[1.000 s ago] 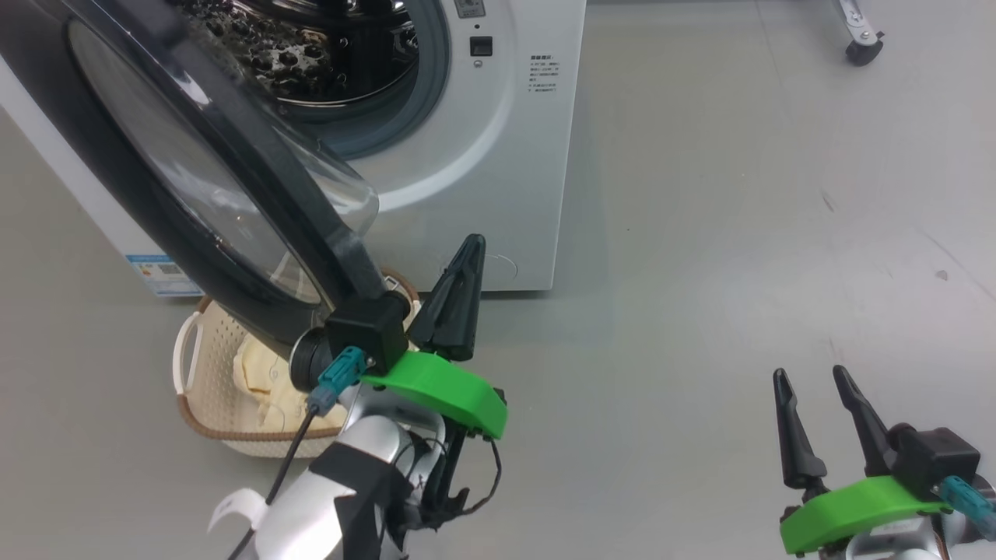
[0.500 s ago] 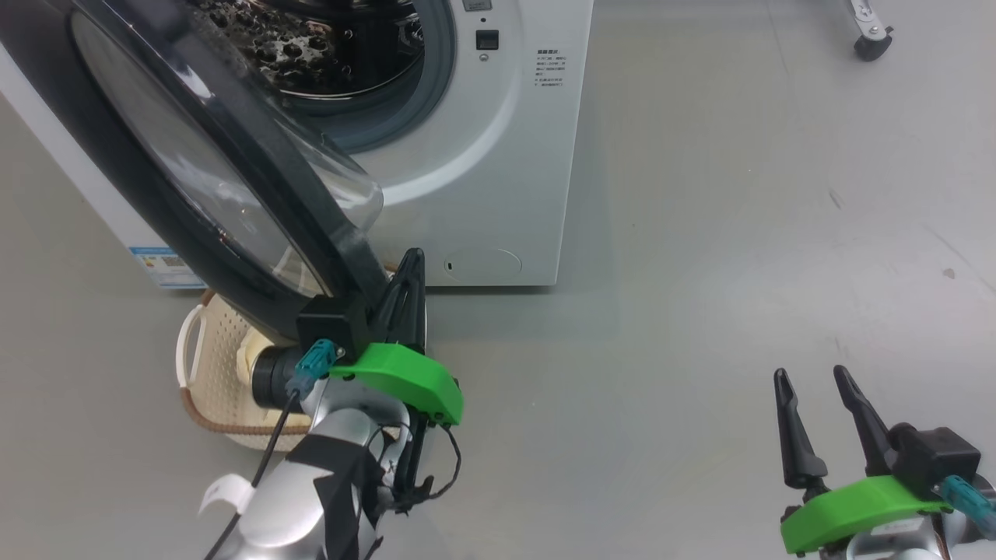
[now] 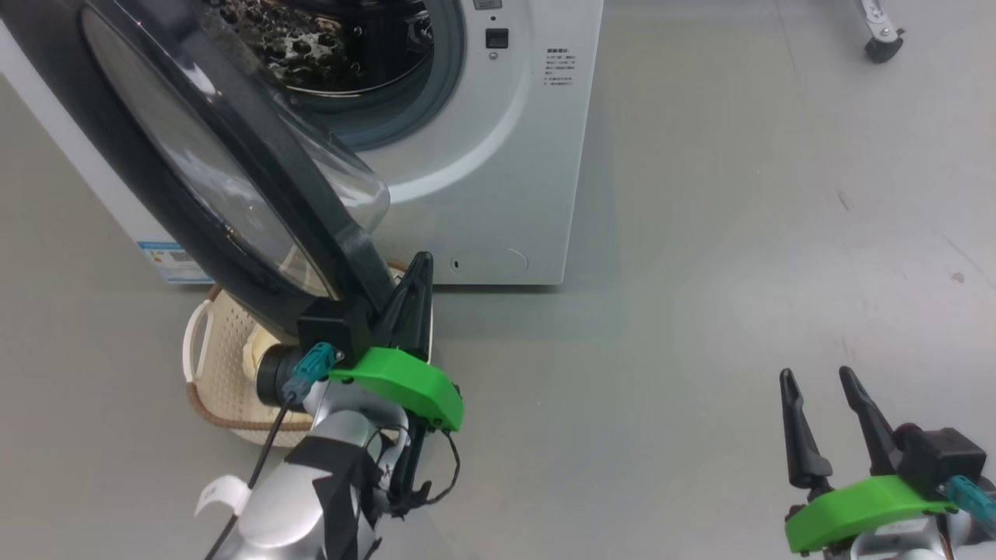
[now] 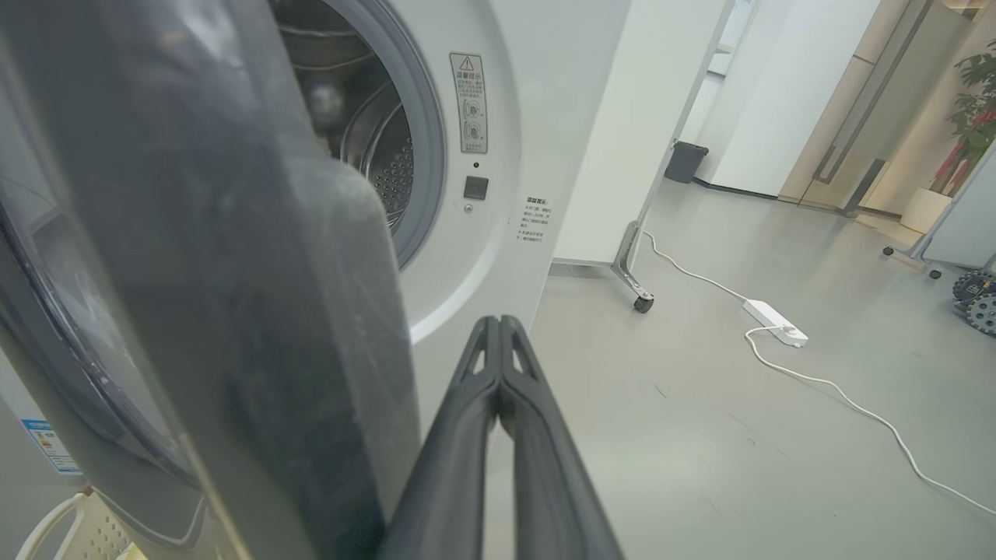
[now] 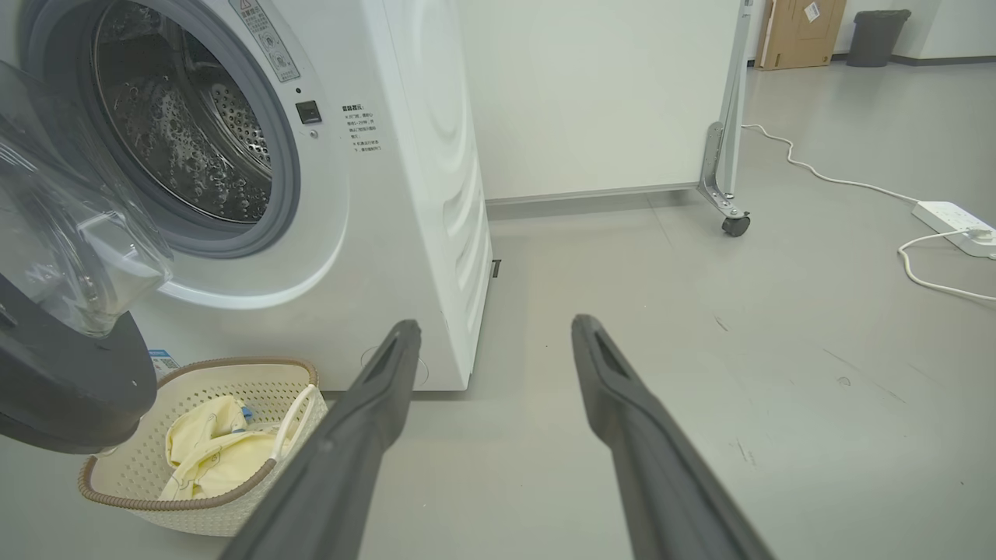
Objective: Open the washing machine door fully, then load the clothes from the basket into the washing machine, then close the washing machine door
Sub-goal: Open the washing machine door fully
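Washing machine door (image 3: 233, 194) part-open, hanging above basket (image 3: 222, 350) | my left fingers (image 3: 411, 303) pressed together, empty, just beside its rim | right fingers (image 3: 799, 435) spread, empty | door probably rigid, glossy: push the free edge.

Basket (image 3: 212, 364) half hidden behind washing machine door (image 3: 198, 175); door top cut off by edge; label print (image 3: 556, 68) unreadable.

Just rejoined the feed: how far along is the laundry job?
Done: the round, black-rimmed glass door stands open, baring the steel drum of the white washing machine. In hand: the shut left gripper sits beside the door's edge, apparently to swing it wider; the right gripper hangs open. Left: the cream-yellow clothes lie in the cream perforated basket; loading and closing remain.
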Available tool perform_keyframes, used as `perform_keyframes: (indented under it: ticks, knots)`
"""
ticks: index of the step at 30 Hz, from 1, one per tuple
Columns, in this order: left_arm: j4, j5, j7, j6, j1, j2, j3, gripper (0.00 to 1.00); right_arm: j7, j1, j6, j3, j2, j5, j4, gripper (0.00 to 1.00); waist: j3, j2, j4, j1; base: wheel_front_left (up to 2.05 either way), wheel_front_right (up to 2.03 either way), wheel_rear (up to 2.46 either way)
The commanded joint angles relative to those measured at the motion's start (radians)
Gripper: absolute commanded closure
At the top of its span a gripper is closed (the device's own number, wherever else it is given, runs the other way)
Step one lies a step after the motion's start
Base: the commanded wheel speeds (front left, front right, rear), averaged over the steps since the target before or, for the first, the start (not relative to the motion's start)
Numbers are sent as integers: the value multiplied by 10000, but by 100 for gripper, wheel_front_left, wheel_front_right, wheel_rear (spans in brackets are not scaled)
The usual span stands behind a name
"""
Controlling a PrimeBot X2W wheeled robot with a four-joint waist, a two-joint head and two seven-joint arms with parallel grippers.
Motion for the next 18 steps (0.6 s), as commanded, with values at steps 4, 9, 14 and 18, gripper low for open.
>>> perform_keyframes:
  ticks: [4, 9, 14, 18]
  knots:
    - [-224, -120, -108, 158, -68, 335, 493, 100, -95, -500, -2, 135, -87, 38, -245, 0, 10, 0, 119, 0, 0, 0, 0]
    - [-353, -145, -116, 282, 191, 415, 504, 100, -75, -489, -2, 96, -87, -6, -274, 0, 4, 0, 315, 0, 0, 0, 0]
    - [-490, -199, -129, 371, 458, 514, 577, 100, -66, -498, -2, 107, -87, -24, -264, 0, -39, 0, 430, 0, 0, 0, 0]
    - [-696, -182, -140, 494, 716, 623, 611, 100, -60, -492, -2, 105, -87, -35, -265, 0, -70, 0, 531, 0, 0, 0, 0]
